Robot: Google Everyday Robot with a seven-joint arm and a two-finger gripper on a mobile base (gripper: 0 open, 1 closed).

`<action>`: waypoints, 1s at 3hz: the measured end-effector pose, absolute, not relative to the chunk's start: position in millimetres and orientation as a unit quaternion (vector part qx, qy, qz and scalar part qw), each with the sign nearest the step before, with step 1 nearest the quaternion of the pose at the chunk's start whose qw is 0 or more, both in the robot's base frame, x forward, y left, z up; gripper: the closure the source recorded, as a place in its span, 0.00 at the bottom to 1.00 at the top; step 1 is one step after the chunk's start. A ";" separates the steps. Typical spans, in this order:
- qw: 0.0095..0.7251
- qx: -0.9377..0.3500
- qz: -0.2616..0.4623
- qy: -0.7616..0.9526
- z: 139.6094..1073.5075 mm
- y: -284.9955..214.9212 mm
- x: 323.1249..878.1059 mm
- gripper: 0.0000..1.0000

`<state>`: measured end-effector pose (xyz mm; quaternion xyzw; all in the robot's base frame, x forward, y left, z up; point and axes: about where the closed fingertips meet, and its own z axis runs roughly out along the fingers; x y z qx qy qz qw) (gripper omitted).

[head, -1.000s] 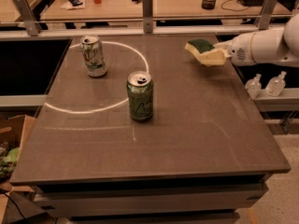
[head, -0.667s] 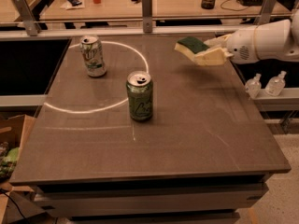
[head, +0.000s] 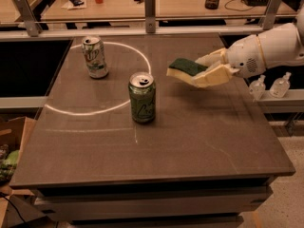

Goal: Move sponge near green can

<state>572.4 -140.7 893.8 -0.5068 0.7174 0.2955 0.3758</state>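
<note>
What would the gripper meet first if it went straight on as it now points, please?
Probably the green can, the held sponge touching first; the gripper, above the table, points toward it; depth unclear.

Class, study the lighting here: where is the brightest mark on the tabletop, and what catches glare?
Camera view: warm, dim light overall; a thin bright arc curves across the table, round the white-and-silver can and behind the green can, whose silver top glints; the claw, above the table beside the green can, grips the sponge, which shows no glare.

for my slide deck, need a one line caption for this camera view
Gripper holds the sponge above the table, to the right of the green can
</note>
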 end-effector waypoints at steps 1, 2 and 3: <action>0.376 -0.507 0.296 0.717 893.7 -140.6 572.4 1.00; 0.373 -0.522 0.295 0.708 885.1 -128.3 563.7 1.00; 0.370 -0.541 0.296 0.695 874.2 -115.4 553.2 1.00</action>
